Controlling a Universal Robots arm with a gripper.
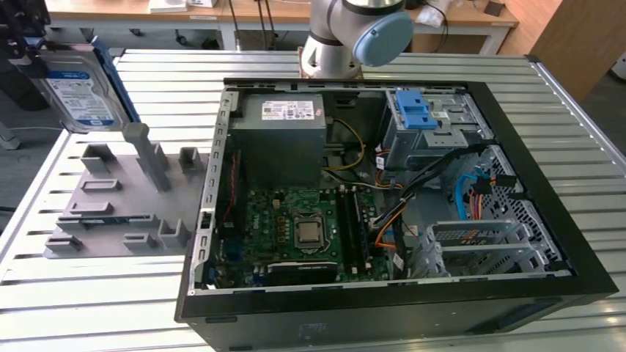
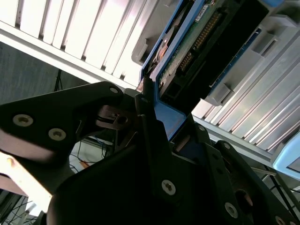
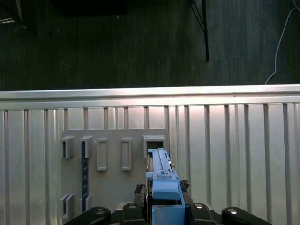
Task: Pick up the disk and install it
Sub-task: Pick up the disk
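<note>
Claw [image 3: 161, 208] clamped shut on the disk [image 1: 83, 92], which hangs upright above the grey fixture [image 1: 127, 198], drive cage [image 1: 430, 125] well apart toward the exterior view's right.

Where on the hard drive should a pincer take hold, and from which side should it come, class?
Grip one short end, coming in end-on and pressing on the two broad flat faces. The hard drive is a thin slab, so its thickness fits the pincer, and the flat faces should seat firmly. It is held this way now, upright above the table and seen edge-on in the first wrist view.
</note>
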